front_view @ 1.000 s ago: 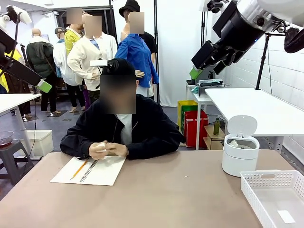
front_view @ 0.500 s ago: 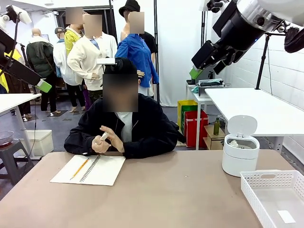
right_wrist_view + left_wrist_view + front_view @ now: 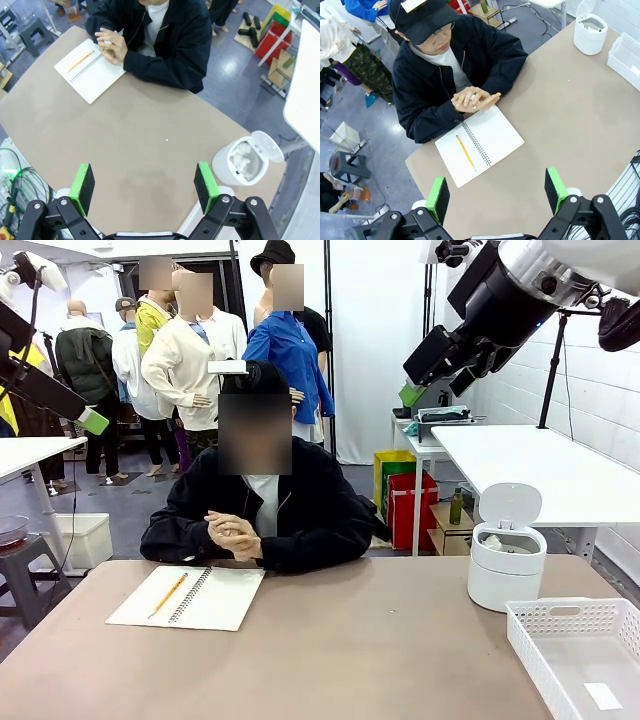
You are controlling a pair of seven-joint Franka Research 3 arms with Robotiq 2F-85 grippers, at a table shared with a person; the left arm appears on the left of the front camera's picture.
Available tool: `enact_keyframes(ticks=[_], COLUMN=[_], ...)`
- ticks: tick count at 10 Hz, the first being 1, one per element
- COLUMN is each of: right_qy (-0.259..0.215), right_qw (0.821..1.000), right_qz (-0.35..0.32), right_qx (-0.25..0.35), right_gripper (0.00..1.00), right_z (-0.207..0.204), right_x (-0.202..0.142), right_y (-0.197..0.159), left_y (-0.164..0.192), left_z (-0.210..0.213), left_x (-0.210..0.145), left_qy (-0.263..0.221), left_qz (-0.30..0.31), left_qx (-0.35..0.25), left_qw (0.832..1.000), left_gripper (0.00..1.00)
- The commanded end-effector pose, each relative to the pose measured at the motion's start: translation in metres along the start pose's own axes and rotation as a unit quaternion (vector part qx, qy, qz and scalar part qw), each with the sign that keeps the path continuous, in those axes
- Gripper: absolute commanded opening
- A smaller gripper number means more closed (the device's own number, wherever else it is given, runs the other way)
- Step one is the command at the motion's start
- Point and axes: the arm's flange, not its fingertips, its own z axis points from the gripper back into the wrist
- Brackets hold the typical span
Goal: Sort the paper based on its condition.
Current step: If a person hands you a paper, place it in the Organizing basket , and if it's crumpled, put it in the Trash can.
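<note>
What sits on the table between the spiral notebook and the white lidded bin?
Bare tabletop, apart from one tiny white speck; the right wrist view shows the whole stretch from the notebook to the bin.

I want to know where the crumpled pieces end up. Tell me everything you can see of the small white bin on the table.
The bin is round, white and smooth, plastic by the look of it, with a seam around its body. It stands upright on the table, on the robot's right, close beside the white basket. Its lid is flipped open and stands up behind the opening. Crumpled white paper lies inside. No hand or arm touches it.
</note>
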Motion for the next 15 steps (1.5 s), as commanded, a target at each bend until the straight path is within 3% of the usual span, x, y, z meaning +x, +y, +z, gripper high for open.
enact_keyframes(ticks=[1, 15], right_qy=[0.000, 0.000], right_qw=[1.000, 1.000], right_qz=[-0.002, -0.002], right_qx=[-0.001, -0.001], right_gripper=[1.00, 1.00], right_z=[-0.0003, -0.0003], right_x=[-0.0003, -0.0003], right_y=[0.0002, 0.0002], left_y=[0.0000, 0.0000], left_z=[0.0005, 0.0005], left_x=[-0.0001, -0.0001], left_qy=[0.000, 0.000], left_qz=[0.000, 0.000], left_qx=[0.000, 0.000], left_qw=[1.000, 1.000], left_gripper=[1.00, 1.00])
